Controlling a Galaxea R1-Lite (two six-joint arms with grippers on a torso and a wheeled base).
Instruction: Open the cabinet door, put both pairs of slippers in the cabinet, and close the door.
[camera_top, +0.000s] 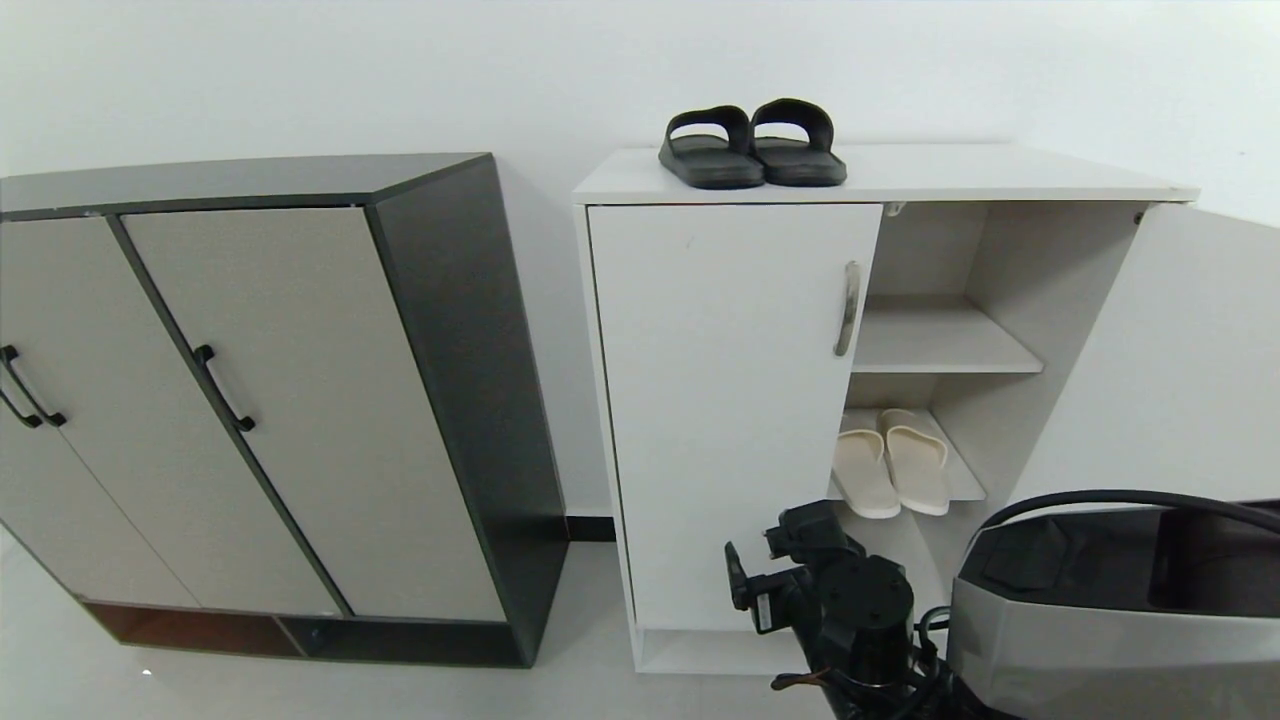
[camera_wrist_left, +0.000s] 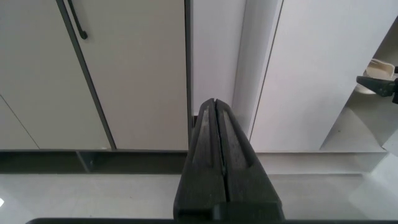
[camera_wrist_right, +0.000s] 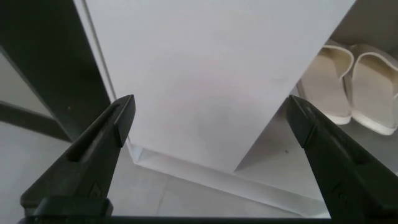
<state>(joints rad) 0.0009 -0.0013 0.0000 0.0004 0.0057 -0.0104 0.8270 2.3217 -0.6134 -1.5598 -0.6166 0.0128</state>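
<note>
White wall (camera_top: 300, 70) backs two cabinets standing on a pale floor (camera_top: 60, 680): a dark cabinet (camera_top: 450, 350) with grey doors on the robot's left, and a white cabinet (camera_top: 1000, 170) on its right. The white cabinet's door (camera_top: 720, 400) with the metal handle (camera_top: 848, 308) lies flat against the front, while the half beside it stands uncovered, showing an upper shelf (camera_top: 940, 345) and a lower shelf (camera_top: 965, 480). A pair of black slippers (camera_top: 752, 148) sits side by side on top of the white cabinet, heels toward the robot. A pair of cream slippers (camera_top: 890, 470) rests on the lower shelf, their heels hanging over its front edge.

Low in front of the door, the right gripper (camera_wrist_right: 210, 102) is spread wide, holding nothing and touching nothing, with the cream slippers off to one side. The left gripper (camera_wrist_left: 214, 102) is clenched with nothing between its fingers, pointing at the gap between the two cabinets.
</note>
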